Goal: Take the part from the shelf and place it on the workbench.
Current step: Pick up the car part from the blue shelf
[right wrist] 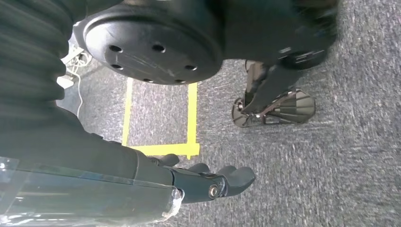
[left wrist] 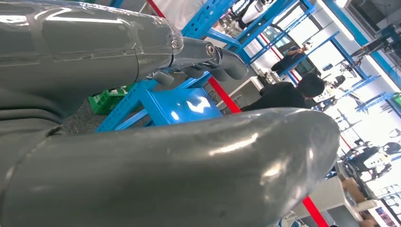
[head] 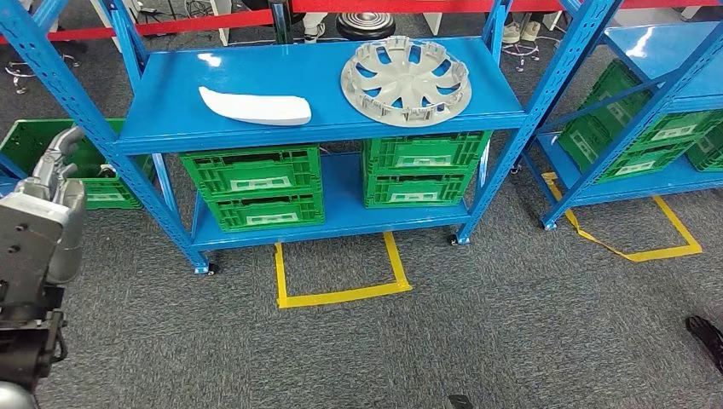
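Observation:
A white curved part [head: 254, 107] lies on the top board of the blue shelf [head: 170, 94], left of middle. A grey wheel cover [head: 406, 80] lies flat to its right on the same board. My left arm is raised at the left edge, and my left hand [head: 58, 158] hangs in the air short of the shelf's left post, well apart from both parts. In the left wrist view the left hand [left wrist: 198, 56] holds nothing, its fingers stretched out and the thumb apart. My right hand [right wrist: 208, 182] hangs over grey carpet, fingers loosely extended and holding nothing.
Green crates [head: 251, 186] [head: 422, 169] fill the shelf's lower level. A yellow tape square [head: 341, 273] marks the carpet in front. A second blue rack [head: 648, 102] with green crates stands at the right. Another green crate [head: 34, 141] sits behind my left hand. A person in dark clothes [left wrist: 288, 92] is far off.

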Robot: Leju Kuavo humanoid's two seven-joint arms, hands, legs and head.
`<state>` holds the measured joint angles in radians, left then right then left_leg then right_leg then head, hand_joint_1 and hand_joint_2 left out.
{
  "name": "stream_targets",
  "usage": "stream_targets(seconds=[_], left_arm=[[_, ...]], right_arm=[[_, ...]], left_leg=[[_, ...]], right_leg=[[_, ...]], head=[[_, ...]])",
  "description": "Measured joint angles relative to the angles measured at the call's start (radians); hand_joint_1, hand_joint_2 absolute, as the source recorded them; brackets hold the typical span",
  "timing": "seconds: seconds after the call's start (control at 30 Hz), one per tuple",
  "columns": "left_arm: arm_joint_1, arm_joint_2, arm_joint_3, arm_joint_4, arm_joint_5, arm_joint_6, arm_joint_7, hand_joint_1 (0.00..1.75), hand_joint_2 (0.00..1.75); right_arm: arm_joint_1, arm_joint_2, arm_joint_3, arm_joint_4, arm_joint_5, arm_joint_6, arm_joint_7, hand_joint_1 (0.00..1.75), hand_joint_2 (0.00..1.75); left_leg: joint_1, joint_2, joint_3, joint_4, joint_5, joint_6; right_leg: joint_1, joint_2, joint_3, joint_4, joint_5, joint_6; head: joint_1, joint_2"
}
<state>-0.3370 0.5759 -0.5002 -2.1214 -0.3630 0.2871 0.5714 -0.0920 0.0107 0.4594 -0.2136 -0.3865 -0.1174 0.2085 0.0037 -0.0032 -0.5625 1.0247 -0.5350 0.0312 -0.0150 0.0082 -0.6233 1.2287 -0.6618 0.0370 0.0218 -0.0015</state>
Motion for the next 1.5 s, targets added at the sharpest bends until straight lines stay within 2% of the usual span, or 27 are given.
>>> stream_targets(seconds=[0.03, 0.07, 0.1, 0.17, 0.2, 0.3, 0.4, 0.43, 0.5, 0.53, 0.57, 0.6, 0.67, 0.7, 0.8, 0.9, 0.93, 1.0, 1.03, 1.07, 1.1, 1.2, 1.23, 1.3, 1.4, 1.43, 1.5], left_arm=[[0.0, 0.0, -0.001, 0.0, 0.0, 0.0, 0.0, 0.0, 0.0], [0.0, 0.0, -0.002, 0.0, 0.0, 0.0, 0.0, 0.0, 0.0], [0.0, 0.0, -0.003, 0.0, 0.0, 0.0, 0.0, 0.0, 0.0], [0.0, 0.0, -0.005, 0.0, 0.0, 0.0, 0.0, 0.0, 0.0], [-0.001, 0.0, -0.006, -0.001, 0.0, 0.0, 0.0, 0.0, 0.0], [-0.001, 0.0, -0.009, -0.001, 0.001, 0.0, 0.0, 0.0, 0.0], [-0.003, 0.003, -0.012, -0.003, 0.001, 0.001, 0.0, 0.0, 0.0], [-0.004, 0.004, -0.012, -0.004, 0.001, 0.001, 0.0, 0.0, 0.0], [-0.004, 0.006, -0.012, -0.004, 0.001, 0.001, 0.0, 0.0, 0.0], [-0.004, 0.006, -0.013, -0.004, 0.002, 0.001, 0.0, 0.0, 0.0], [-0.003, 0.007, -0.013, -0.004, 0.002, 0.001, 0.0, 0.0, 0.0], [-0.003, 0.007, -0.013, -0.003, 0.003, 0.002, 0.0, 0.0, 0.0], [-0.003, 0.008, -0.013, -0.003, 0.004, 0.003, 0.0, 0.0, 0.0], [-0.002, 0.008, -0.013, -0.003, 0.004, 0.003, 0.0, 0.0, 0.0], [0.003, 0.01, -0.013, -0.003, 0.006, 0.005, 0.0, 0.0, 0.0], [0.004, 0.01, -0.013, -0.004, 0.006, 0.007, -0.002, 0.0, 0.0], [0.004, 0.01, -0.013, -0.005, 0.006, 0.007, -0.002, 0.0, 0.0], [0.004, 0.01, -0.012, -0.007, 0.006, 0.007, -0.003, 0.0, 0.0], [0.004, 0.01, -0.013, -0.007, 0.006, 0.007, -0.003, 0.0, 0.0], [0.004, 0.01, -0.013, -0.007, 0.006, 0.007, -0.003, 0.0, 0.0], [0.005, 0.01, -0.013, -0.007, 0.006, 0.007, -0.003, 0.0, 0.0], [0.004, 0.01, -0.013, -0.007, 0.006, 0.007, -0.003, 0.0, 0.0], [0.004, 0.01, -0.013, -0.007, 0.006, 0.007, -0.003, 0.0, 0.0], [0.004, 0.01, -0.013, -0.007, 0.006, 0.007, -0.003, 0.0, 0.0], [0.003, 0.012, -0.012, -0.008, 0.006, 0.008, -0.004, 0.0, 0.0], [0.003, 0.013, -0.012, -0.009, 0.006, 0.008, -0.004, 0.0, 0.0], [0.002, 0.015, -0.012, -0.009, 0.006, 0.008, -0.005, 0.0, 0.0]], right_arm=[[0.001, 0.0, 0.0, 0.0, 0.0, 0.0, 0.0, 0.0, 1.75], [0.001, 0.0, 0.0, 0.0, 0.0, 0.0, 0.0, 0.0, 1.75], [0.002, 0.0, 0.0, 0.0, 0.0, 0.0, 0.0, 0.0, 1.75], [0.001, -0.002, 0.0, 0.0, 0.0, 0.0, 0.0, 0.0, 1.75], [0.002, -0.003, 0.001, 0.0, 0.0, 0.0, 0.0, 0.0, 1.75], [0.0, -0.006, 0.004, 0.0, -0.001, 0.0, 0.0, 0.0, 1.75], [0.002, -0.007, 0.007, 0.001, -0.002, 0.001, 0.0, 0.0, 1.75], [0.001, -0.007, 0.007, 0.001, -0.002, 0.001, 0.0, 0.0, 1.75], [0.0, -0.006, 0.008, 0.001, -0.002, 0.002, 0.0, 0.0, 1.75], [0.001, -0.005, 0.008, 0.001, -0.002, 0.003, 0.0, 0.0, 1.75], [0.002, -0.005, 0.008, 0.002, -0.002, 0.003, 0.0, 0.0, 1.75], [0.003, -0.004, 0.008, 0.002, -0.002, 0.003, 0.0, 0.0, 1.75], [0.003, -0.004, 0.008, 0.002, -0.002, 0.003, 0.0, 0.0, 1.75], [0.001, -0.004, 0.008, 0.002, -0.002, 0.003, 0.0, 0.0, 1.75], [-0.002, -0.005, 0.009, 0.002, -0.002, 0.004, 0.0, 0.0, 1.75], [-0.002, -0.004, 0.01, 0.003, -0.002, 0.004, 0.0, 0.0, 1.75], [-0.003, -0.004, 0.011, 0.003, -0.003, 0.004, 0.0, 0.0, 1.75], [-0.004, -0.004, 0.014, 0.003, -0.003, 0.004, 0.0, 0.0, 1.75], [-0.003, -0.004, 0.015, 0.003, -0.003, 0.004, 0.0, 0.0, 1.75], [-0.002, -0.004, 0.016, 0.003, -0.004, 0.004, 0.0, 0.0, 1.75], [-0.001, -0.003, 0.017, 0.003, -0.004, 0.004, 0.0, 0.0, 1.75], [0.0, -0.005, 0.018, 0.004, -0.005, 0.004, 0.0, 0.0, 1.75], [0.001, -0.006, 0.018, 0.004, -0.005, 0.004, 0.0, 0.0, 1.75], [0.0, -0.008, 0.019, 0.005, -0.004, 0.003, 0.0, 0.0, 1.75], [-0.002, -0.007, 0.02, 0.005, -0.005, 0.003, 0.0, 0.0, 1.75], [-0.002, -0.007, 0.02, 0.005, -0.005, 0.003, 0.0, 0.0, 1.75], [-0.002, -0.006, 0.02, 0.006, -0.005, 0.003, 0.0, 0.0, 1.75]], left_leg=[[-0.001, 0.0, 0.002, 0.0, -0.002, 0.0], [-0.002, 0.0, 0.005, 0.0, -0.004, 0.0], [-0.003, 0.0, 0.011, 0.0, -0.008, -0.001], [-0.005, 0.0, 0.024, -0.001, -0.017, -0.006], [-0.006, 0.0, 0.027, -0.001, -0.021, -0.01], [-0.002, -0.001, 0.023, -0.004, -0.024, -0.026], [0.0, 0.001, 0.02, 0.014, -0.042, -0.044], [0.001, 0.001, 0.0, 0.053, -0.061, -0.049], [0.007, 0.001, -0.076, 0.176, -0.103, -0.06], [0.011, 0.001, -0.113, 0.225, -0.109, -0.065], [0.015, 0.001, -0.137, 0.245, -0.097, -0.07], [0.019, 0.002, -0.14, 0.226, -0.063, -0.075], [0.026, 0.005, -0.107, 0.126, 0.02, -0.085], [0.027, 0.007, -0.087, 0.078, 0.044, -0.088], [0.023, 0.007, -0.068, 0.037, 0.031, -0.066], [0.023, 0.006, -0.061, 0.035, 0.019, -0.042], [0.023, 0.007, -0.056, 0.034, 0.016, -0.036], [0.018, 0.011, -0.047, 0.034, 0.008, -0.026], [0.015, 0.011, -0.041, 0.034, 0.003, -0.022], [0.012, 0.011, -0.035, 0.034, -0.002, -0.02], [0.008, 0.01, -0.027, 0.034, -0.008, -0.018], [-0.003, 0.005, -0.002, 0.03, -0.024, -0.016], [-0.003, 0.003, 0.003, 0.027, -0.026, -0.019], [-0.001, 0.0, 0.004, 0.021, -0.027, -0.027], [0.001, 0.0, 0.005, 0.02, -0.034, -0.042], [0.001, 0.0, -0.006, 0.044, -0.048, -0.046], [0.005, -0.001, -0.065, 0.149, -0.094, -0.056]], right_leg=[[0.0, -0.001, -0.031, 0.046, -0.005, -0.001], [0.0, -0.001, -0.046, 0.057, 0.011, -0.004], [0.001, -0.002, -0.043, 0.029, 0.048, -0.01], [0.007, -0.003, -0.002, -0.091, 0.134, -0.028], [0.011, -0.004, 0.019, -0.144, 0.16, -0.036], [0.021, -0.004, 0.041, -0.204, 0.158, -0.049], [0.013, -0.004, 0.066, -0.237, 0.159, -0.055], [0.01, -0.004, 0.076, -0.246, 0.16, -0.057], [0.009, -0.004, 0.087, -0.251, 0.154, -0.06], [0.008, -0.004, 0.092, -0.251, 0.15, -0.059], [0.007, -0.003, 0.098, -0.25, 0.144, -0.057], [0.005, -0.002, 0.106, -0.248, 0.136, -0.054], [-0.001, 0.001, 0.123, -0.242, 0.117, -0.042], [-0.002, 0.004, 0.127, -0.235, 0.107, -0.034], [0.001, 0.008, 0.125, -0.226, 0.092, -0.018], [-0.002, 0.002, 0.116, -0.2, 0.071, -0.008], [-0.002, 0.0, 0.095, -0.158, 0.051, -0.005], [-0.001, -0.003, 0.02, -0.023, 0.002, -0.003], [-0.001, -0.003, -0.02, 0.039, -0.011, -0.004], [0.001, -0.003, -0.049, 0.072, -0.005, -0.009], [0.004, -0.003, -0.06, 0.068, 0.021, -0.016], [0.022, -0.003, -0.014, -0.088, 0.145, -0.058], [0.028, -0.004, 0.003, -0.132, 0.164, -0.071], [0.035, -0.005, 0.022, -0.17, 0.159, -0.086], [0.029, -0.008, 0.051, -0.223, 0.16, -0.08], [0.024, -0.009, 0.063, -0.24, 0.164, -0.076], [0.019, -0.009, 0.079, -0.257, 0.165, -0.072]], head=[[0.001, 0.0], [0.001, 0.0], [0.002, 0.0], [0.002, 0.0], [0.0, 0.0], [-0.002, 0.0], [-0.005, 0.0], [-0.01, 0.0], [-0.024, 0.0], [-0.027, 0.0], [-0.03, 0.0], [-0.031, 0.0], [-0.034, 0.0], [-0.04, 0.0], [-0.044, 0.0], [-0.028, 0.0], [-0.021, 0.0], [-0.006, 0.0], [-0.001, 0.0], [0.003, 0.0], [0.005, 0.0], [0.006, 0.0], [0.005, 0.0], [0.002, 0.0], [0.005, 0.0], [0.001, 0.0], [-0.011, 0.0]])
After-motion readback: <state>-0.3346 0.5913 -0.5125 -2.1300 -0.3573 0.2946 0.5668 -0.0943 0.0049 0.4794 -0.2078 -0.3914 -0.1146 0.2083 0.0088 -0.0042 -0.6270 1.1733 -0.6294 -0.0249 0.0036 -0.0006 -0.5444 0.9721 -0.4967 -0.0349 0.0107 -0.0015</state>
